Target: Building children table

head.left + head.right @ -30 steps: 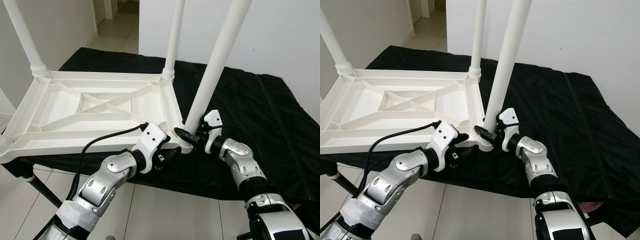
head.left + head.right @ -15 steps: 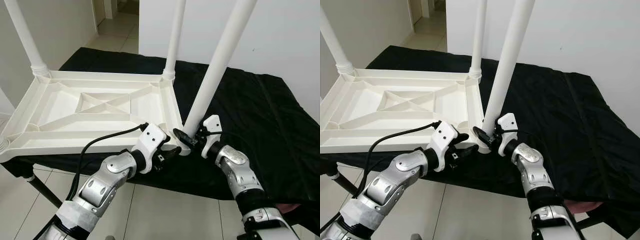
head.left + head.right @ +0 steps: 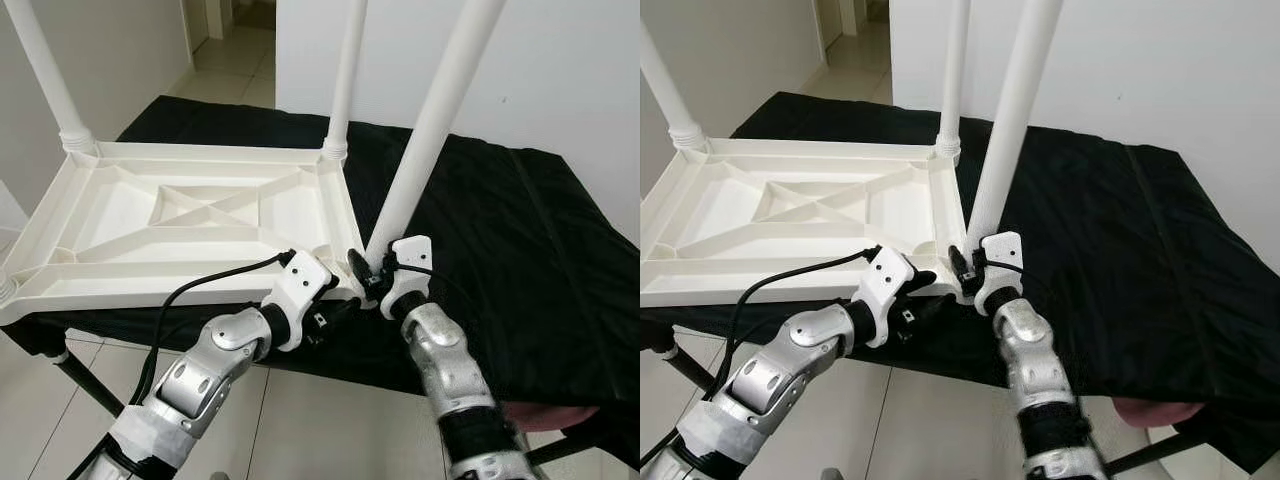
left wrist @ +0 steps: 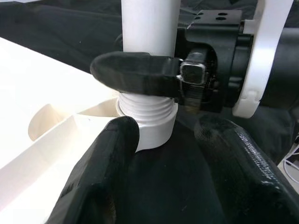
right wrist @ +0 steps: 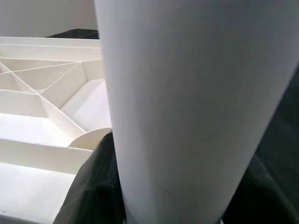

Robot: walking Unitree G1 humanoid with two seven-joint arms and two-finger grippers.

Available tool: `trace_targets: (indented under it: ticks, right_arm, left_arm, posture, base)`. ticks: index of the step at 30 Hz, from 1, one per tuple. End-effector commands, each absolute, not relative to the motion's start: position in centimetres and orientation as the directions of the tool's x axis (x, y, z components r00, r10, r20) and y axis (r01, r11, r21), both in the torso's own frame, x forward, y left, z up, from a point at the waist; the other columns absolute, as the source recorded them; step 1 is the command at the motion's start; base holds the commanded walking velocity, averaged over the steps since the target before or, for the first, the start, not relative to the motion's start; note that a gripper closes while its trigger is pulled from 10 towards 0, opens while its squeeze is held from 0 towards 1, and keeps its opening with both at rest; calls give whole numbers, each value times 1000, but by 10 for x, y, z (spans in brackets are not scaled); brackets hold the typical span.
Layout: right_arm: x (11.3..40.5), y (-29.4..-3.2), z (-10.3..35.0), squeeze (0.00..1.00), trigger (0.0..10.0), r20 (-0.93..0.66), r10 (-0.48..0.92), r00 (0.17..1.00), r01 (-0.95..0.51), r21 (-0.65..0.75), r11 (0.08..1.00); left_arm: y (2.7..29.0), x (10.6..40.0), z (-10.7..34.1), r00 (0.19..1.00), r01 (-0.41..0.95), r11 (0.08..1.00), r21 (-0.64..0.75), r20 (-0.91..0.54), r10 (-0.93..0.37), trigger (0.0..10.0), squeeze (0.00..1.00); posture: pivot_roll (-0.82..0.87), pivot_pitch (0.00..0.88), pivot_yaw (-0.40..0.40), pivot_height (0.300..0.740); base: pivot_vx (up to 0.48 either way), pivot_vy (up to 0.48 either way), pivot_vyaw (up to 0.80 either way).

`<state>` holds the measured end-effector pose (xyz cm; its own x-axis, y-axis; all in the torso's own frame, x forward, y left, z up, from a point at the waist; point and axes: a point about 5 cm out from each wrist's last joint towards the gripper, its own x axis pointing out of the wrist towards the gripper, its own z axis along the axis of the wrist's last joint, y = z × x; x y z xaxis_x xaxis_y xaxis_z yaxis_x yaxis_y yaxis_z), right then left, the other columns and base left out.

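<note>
Jaws of the left gripper point(image 3: 335, 306) stand parted at the near corner of the upturned white tabletop point(image 3: 180, 225), which lies on a black-draped bench point(image 3: 520, 250). Just to their right, the right gripper point(image 3: 367, 275) clasps the tilted white leg point(image 3: 425, 130) right above its threaded base (seated in the corner socket point(image 4: 154, 128)).

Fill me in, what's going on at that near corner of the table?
A white children's table top lies upside down on a black cloth, with legs standing up from its corners. The right gripper is clamped around the base of the nearest leg, just above its threaded end, which sits in the corner socket. The left gripper, jaws open, sits at the table edge beside that socket.
</note>
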<state>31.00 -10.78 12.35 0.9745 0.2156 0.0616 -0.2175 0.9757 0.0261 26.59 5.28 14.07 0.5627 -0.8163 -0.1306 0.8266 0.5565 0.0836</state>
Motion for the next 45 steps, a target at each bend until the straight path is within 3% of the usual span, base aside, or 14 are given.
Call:
trace_targets:
  ticks: [1, 5, 15, 16, 17, 18, 30, 32, 33, 35, 36, 41, 42, 45]
  right_arm:
    - [307, -117, 111, 0, 10000, -4, 51, 999, -51, 20, 999]
    - [305, -116, 109, 0, 10000, -15, -25, 1000, 26, 18, 1000]
    - [303, -115, 110, 0, 10000, -22, -27, 999, 28, 35, 999]
    - [302, -114, 110, 816, 10000, -26, -27, 999, 28, 43, 999]
    - [302, -114, 110, 816, 10000, -26, -27, 999, 28, 43, 999]
    - [301, -112, 111, 1000, 10000, -29, -21, 999, 23, 56, 998]
    - [303, -115, 125, 1000, 10000, 54, 26, 998, -30, 77, 997]
    - [304, -119, 128, 1000, 10000, 79, 87, 993, -92, 67, 993]
    - [304, -120, 128, 714, 10000, 81, 114, 990, -119, 62, 991]
    - [304, -122, 127, 714, 10000, 80, 155, 985, -160, 60, 985]
    - [304, -125, 126, 0, 10000, 80, 227, 971, -231, 49, 972]
    - [303, -128, 125, 0, 10000, 72, 318, 945, -321, 35, 946]
    - [307, -132, 122, 0, 10000, 54, 418, 907, -416, -51, 908]
    - [309, -134, 121, 0, 10000, 48, 446, 894, -441, -77, 894]
  left_arm:
    - [48, 259, 140, 475, 880, 469, 74, -145, -868, 10000, 0]
    - [47, 259, 140, 474, 881, 468, 75, -144, -869, 10000, 0]
    - [46, 259, 140, 470, 882, 464, 77, -144, -871, 10000, 0]
    - [47, 259, 140, 471, 882, 465, 76, -144, -870, 10000, 0]
    - [47, 259, 140, 471, 882, 465, 76, -144, -870, 10000, 0]
    - [47, 259, 140, 471, 882, 465, 77, -144, -870, 10000, 0]
    - [43, 260, 140, 472, 882, 466, 78, -137, -871, 10000, 0]
    - [42, 261, 141, 472, 881, 466, 80, -133, -871, 10000, 0]
    - [42, 262, 141, 473, 881, 466, 81, -132, -871, 10000, 0]
    - [42, 262, 141, 473, 881, 466, 82, -131, -871, 10000, 0]
    - [42, 262, 141, 472, 881, 465, 82, -130, -872, 10000, 0]
    - [42, 262, 142, 471, 882, 463, 83, -130, -873, 10000, 0]
    - [43, 263, 142, 463, 886, 455, 85, -133, -876, 10000, 0]
    - [43, 263, 142, 460, 888, 452, 86, -135, -878, 10000, 0]
  posture:
    - [-48, 0, -48, 740]
    - [-44, 0, -53, 740]
    - [-45, 0, -55, 740]
    - [-46, 0, -55, 740]
    - [-46, 0, -55, 740]
    - [-46, 0, -55, 740]
    - [-52, 0, -70, 740]
    - [-55, 0, -70, 740]
    - [-55, 0, -70, 740]
    - [-56, 0, -69, 740]
    - [-58, 0, -66, 740]
    - [-61, 0, -60, 740]
    - [-66, 0, -47, 740]
    - [-67, 0, -41, 740]
  base:
    - [0, 0, 0]
    - [0, 0, 0]
    - [0, 0, 0]
    - [0, 0, 0]
    - [0, 0, 0]
    - [0, 0, 0]
    - [0, 0, 0]
    - [0, 0, 0]
    - [0, 0, 0]
    - [0, 0, 0]
    - [0, 0, 0]
    - [0, 0, 0]
    - [0, 0, 0]
    - [0, 0, 0]
